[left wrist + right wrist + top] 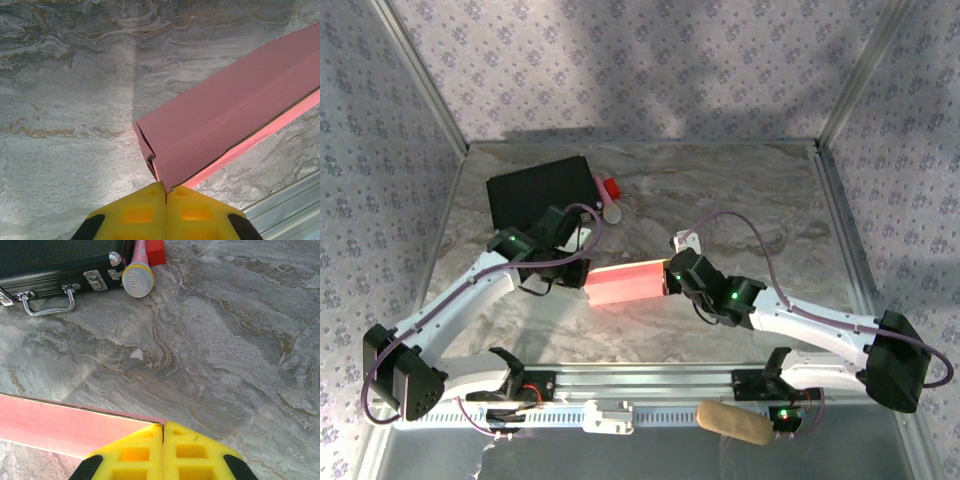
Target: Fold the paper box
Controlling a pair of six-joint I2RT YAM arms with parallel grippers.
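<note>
Pinching one corner of the paper box (235, 115), the left gripper (165, 189) has its jaws pressed together on the thin pink card, and the right gripper (163, 427) is clamped just as tightly on the edge at the opposite end. The box, a long pink sleeve, spans between the two grippers over the middle of the marbled table (750, 200), well apart from the black case (540, 190) and the microphone (137, 280) beside it

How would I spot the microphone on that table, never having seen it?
Start at the big black rectangular case at the far left of the marble-patterned table. The microphone lies by its right side: pink handle, round silvery mesh head, unlike the small red block beside it.
</note>
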